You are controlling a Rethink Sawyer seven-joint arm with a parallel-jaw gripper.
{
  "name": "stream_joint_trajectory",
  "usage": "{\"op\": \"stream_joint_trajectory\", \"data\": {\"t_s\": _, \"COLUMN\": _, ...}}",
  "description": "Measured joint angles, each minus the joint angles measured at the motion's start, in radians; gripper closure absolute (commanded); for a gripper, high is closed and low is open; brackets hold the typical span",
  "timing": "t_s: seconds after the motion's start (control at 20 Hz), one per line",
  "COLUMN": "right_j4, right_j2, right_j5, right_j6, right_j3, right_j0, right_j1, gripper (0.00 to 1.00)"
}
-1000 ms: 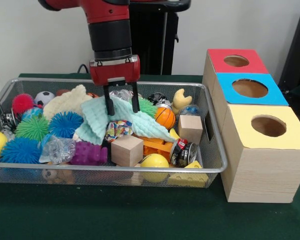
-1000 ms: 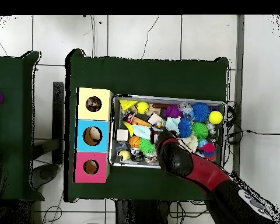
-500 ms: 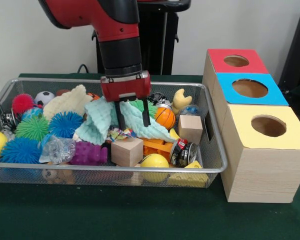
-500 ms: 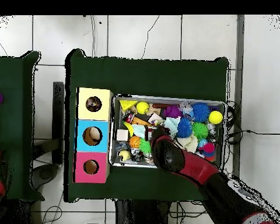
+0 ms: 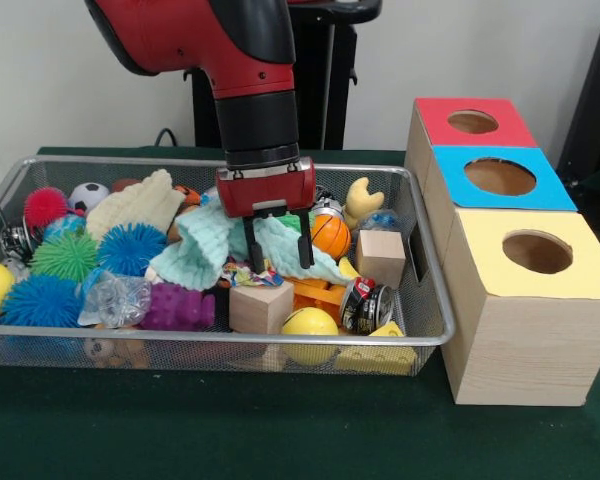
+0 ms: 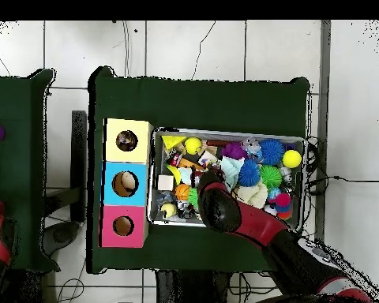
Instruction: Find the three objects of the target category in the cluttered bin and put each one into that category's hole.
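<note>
The gripper [image 5: 280,255] hangs low in the middle of the wire basket [image 5: 432,300], its two dark fingers [image 5: 257,256] apart and holding nothing, their tips down among the folds of a pale green cloth [image 5: 205,245]. Just right of the fingers sits a small basketball [image 5: 331,236], and below them a wooden cube [image 5: 259,307] lies close against a yellow ball [image 5: 310,326] near the basket's front rim. A second wooden cube [image 5: 381,257] stands by the right wall, with a dark can [image 5: 366,305] in front of it. The left half is packed with spiky balls, a blue one [image 5: 130,247] beside a green one [image 5: 64,255], leaving little bare mesh anywhere. Right of the basket, just beside its wall, stands the row of boxes with round holes: red [image 5: 473,121], blue [image 5: 500,176] and yellow [image 5: 537,251], all open on top. In the overhead view the arm [image 6: 248,225] covers the basket's lower middle [image 6: 155,177].
</note>
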Motion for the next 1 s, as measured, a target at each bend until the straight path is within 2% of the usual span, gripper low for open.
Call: {"op": "stream_joint_trajectory", "data": {"t_s": 1.0, "right_j4": -0.059, "right_j2": -0.003, "right_j5": 0.0, "right_j6": 0.0, "right_j3": -0.025, "right_j0": -0.004, "right_j1": 0.002, "gripper": 0.0}}
